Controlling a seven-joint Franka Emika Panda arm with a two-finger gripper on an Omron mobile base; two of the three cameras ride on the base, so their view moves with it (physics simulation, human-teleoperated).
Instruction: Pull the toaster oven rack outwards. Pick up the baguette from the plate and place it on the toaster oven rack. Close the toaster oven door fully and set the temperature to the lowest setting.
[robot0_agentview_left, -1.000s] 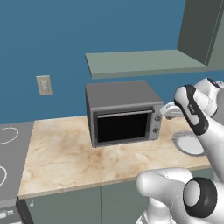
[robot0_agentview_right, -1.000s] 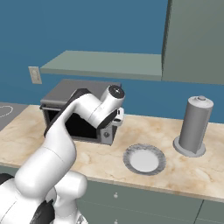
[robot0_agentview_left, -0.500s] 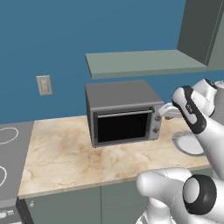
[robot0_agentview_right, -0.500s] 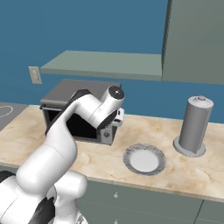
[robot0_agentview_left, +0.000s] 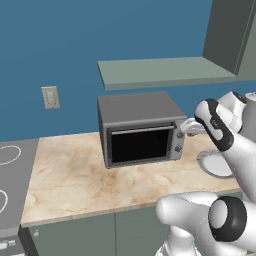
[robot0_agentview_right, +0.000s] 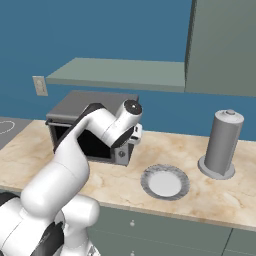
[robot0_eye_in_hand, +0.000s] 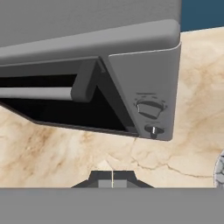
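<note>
The toaster oven (robot0_agentview_left: 140, 129) stands on the counter with its toaster oven door (robot0_agentview_left: 140, 144) up against the front, black glass facing out. The silver handle bar (robot0_eye_in_hand: 37, 92) runs along the door's top edge. My gripper (robot0_eye_in_hand: 112, 178) is shut on nothing, fingertips together. It hovers just off the oven's right front, facing the knobs (robot0_eye_in_hand: 149, 107). In the left base view the gripper (robot0_agentview_left: 184, 128) sits beside the knob column. The plate (robot0_agentview_right: 165, 182) lies bare to the oven's right. The rack is hidden behind the door, and the baguette is out of view.
A tall grey cylindrical container (robot0_agentview_right: 222, 145) stands at the back right of the counter. A shelf (robot0_agentview_left: 165, 70) hangs above the oven and a cabinet (robot0_agentview_right: 225, 45) to the right. A stovetop (robot0_agentview_left: 12, 185) borders the counter on the left.
</note>
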